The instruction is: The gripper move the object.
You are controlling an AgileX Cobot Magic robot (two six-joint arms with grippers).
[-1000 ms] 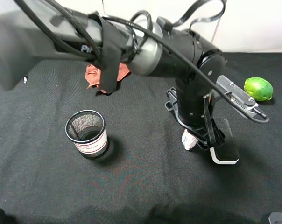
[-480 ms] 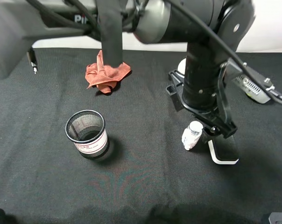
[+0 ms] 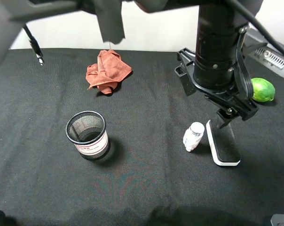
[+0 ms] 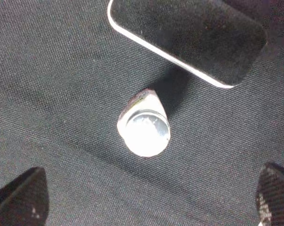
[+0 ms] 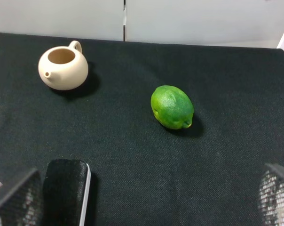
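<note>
Bottle (image 3: 193, 136), mesh cup (image 3: 86, 135), white label (image 3: 91, 147), print illegible

Left hand (image 4: 146, 194) poised above the bottle (image 4: 143, 128), pointing straight down, jaws spread wide; right hand (image 5: 146, 195) jaws likewise spread.

Desk (image 3: 38, 188) black, woven. Cloth (image 3: 106, 70) rust-red, lime (image 3: 260, 89) green, teapot (image 5: 63, 66) cream. Mesh cup (image 3: 87, 134) black with white label; bottle (image 3: 193, 136) pale, white cap.

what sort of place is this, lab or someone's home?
Probably a robot lab test bench: a black-cloth tabletop against a bare white wall, set with unrelated props: mesh cup, small bottle, lime, teapot.
</note>
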